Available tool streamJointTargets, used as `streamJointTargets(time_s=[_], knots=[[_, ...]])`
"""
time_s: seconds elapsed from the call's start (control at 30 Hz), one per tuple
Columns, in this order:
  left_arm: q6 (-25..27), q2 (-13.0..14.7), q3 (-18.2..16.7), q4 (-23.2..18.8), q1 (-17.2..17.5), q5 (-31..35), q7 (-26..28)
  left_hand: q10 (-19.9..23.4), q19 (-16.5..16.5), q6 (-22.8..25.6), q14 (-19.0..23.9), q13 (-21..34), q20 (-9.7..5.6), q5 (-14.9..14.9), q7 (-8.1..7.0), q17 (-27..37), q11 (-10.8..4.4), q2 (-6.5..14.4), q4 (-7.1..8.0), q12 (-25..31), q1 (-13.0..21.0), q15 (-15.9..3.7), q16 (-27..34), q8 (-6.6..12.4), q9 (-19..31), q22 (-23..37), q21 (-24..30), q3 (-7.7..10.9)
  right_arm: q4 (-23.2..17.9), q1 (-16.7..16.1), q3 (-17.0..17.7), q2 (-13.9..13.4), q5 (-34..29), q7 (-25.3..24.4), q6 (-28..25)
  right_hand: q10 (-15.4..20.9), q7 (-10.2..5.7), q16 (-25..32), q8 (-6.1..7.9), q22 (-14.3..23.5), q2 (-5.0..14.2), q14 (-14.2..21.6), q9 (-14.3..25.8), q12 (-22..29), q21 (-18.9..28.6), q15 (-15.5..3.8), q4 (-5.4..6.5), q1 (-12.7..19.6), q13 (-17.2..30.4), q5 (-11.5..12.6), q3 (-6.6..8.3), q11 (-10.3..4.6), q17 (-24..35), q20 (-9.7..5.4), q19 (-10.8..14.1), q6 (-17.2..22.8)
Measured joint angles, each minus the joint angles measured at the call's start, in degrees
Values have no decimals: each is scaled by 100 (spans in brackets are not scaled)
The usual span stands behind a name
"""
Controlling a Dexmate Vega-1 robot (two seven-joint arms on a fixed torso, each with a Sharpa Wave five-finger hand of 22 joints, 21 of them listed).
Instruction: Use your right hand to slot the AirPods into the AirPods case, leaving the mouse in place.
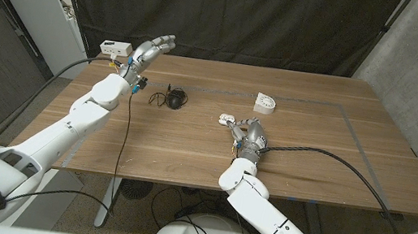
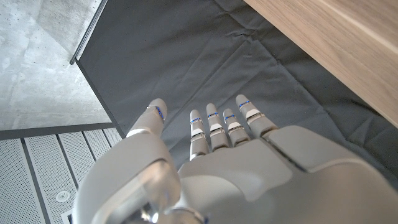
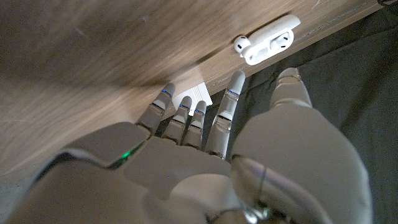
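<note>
The white AirPods case [image 1: 265,102] lies on the wooden table [image 1: 310,156] right of centre. In the right wrist view the case [image 3: 268,38] lies open with one white earbud [image 3: 240,43] at its end. My right hand [image 1: 248,136] is low over the table in front of the case, fingers stretched out and holding nothing. A small white piece [image 1: 226,120] lies at its fingertips [image 3: 198,94]; I cannot tell whether they touch it. The black mouse [image 1: 173,97] sits left of centre. My left hand [image 1: 153,50] hangs raised over the far left edge, fingers [image 2: 217,127] spread.
A white box [image 1: 116,48] sits at the table's far left corner. A black cable [image 1: 326,156] runs from my right wrist across the right side of the table. A dark curtain [image 1: 248,16] hangs behind the table.
</note>
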Motion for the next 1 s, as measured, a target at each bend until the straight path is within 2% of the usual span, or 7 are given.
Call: streamJointTargets(time_s=[0.27,0.37,0.67,1.0], knots=[[-91,-46,64,184,-126,1,-151,0,0,4,29,0,0,0,-47,0,0,0,0,0,0,-29,0,0,0,0,0,0,246,-36,-1,126,-13,-196,136,0,19,0,-27,0,0,31,0,0,0,31,-51,92,0,0,51,0,19,0,0,-20],[-96,-54,103,264,-195,5,-177,0,0,4,29,0,0,0,-47,0,0,0,0,0,0,-29,0,0,0,0,0,0,335,-38,7,160,23,-292,241,0,19,0,-27,0,67,31,0,0,0,31,-82,169,0,26,82,0,19,-1,0,-20],[-89,-35,125,236,-216,22,-181,0,0,4,29,0,0,0,-47,0,1,0,0,0,0,-29,-1,0,0,0,0,0,529,15,41,224,147,-319,320,0,-23,0,-27,5,125,31,1,-18,0,31,-112,268,1,44,112,1,46,-55,31,-63],[-15,-2,125,135,-176,28,-141,-1,0,-28,29,-1,0,0,-77,0,1,0,-24,0,0,-29,-1,0,0,0,0,-24,626,145,91,263,309,-214,220,-1,31,-40,-33,11,144,10,-26,-47,0,10,-132,305,17,44,167,1,72,-52,-54,-152]])
